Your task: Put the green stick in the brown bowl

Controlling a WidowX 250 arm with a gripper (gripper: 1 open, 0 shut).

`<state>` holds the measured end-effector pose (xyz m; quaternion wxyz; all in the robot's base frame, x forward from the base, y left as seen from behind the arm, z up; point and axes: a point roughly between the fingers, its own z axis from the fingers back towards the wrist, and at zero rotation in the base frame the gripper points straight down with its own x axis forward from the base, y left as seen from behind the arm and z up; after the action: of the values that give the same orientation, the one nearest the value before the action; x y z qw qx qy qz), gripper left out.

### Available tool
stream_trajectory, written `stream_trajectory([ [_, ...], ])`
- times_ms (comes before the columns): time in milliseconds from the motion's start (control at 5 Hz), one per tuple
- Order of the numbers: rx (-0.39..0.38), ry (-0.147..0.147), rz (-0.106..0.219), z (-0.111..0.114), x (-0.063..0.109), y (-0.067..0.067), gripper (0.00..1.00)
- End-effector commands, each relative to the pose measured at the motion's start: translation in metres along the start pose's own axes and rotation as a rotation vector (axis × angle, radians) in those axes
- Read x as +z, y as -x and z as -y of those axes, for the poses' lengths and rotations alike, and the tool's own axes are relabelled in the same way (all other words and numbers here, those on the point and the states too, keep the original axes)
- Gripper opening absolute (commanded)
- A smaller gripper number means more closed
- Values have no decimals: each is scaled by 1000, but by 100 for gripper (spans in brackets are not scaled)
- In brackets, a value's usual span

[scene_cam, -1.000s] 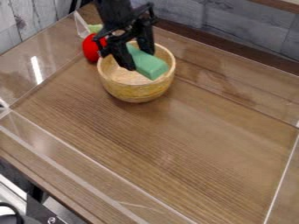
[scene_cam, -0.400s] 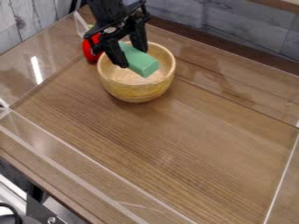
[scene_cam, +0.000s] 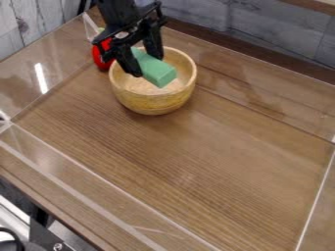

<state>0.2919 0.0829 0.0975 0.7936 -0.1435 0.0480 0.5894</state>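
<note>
The green stick (scene_cam: 161, 72) slants inside the brown bowl (scene_cam: 155, 95), its upper end between the dark fingers of my gripper (scene_cam: 141, 56). The gripper hangs over the bowl's back left rim with a finger on each side of the stick, shut on it. The stick's lower end reaches down toward the bowl's pale inside; whether it touches the bottom is hard to tell. The arm covers part of the back rim.
A red ball-like object (scene_cam: 100, 55) lies just behind and left of the bowl, close to the gripper. The wooden table (scene_cam: 197, 167) has low clear walls (scene_cam: 26, 74) around it. A grey plank wall stands behind.
The gripper has shifted a little to the left and back over the bowl, and the green stick has moved with it. The bowl and the red object stay put.
</note>
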Motion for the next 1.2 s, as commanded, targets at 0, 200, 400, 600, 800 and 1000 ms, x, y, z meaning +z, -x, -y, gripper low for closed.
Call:
stream_trajectory([
  [0, -33, 37, 41, 12, 13, -2, 0],
  [200, -61, 30, 39, 11, 6, -3, 0],
  [400, -90, 23, 35, 10, -1, -4, 0],
  [600, -187, 1, 18, 12, 7, -4, 0],
  [800, -282, -21, 0, 15, 14, -4, 0],
  [1000, -277, -19, 1, 12, 20, -2, 0],
])
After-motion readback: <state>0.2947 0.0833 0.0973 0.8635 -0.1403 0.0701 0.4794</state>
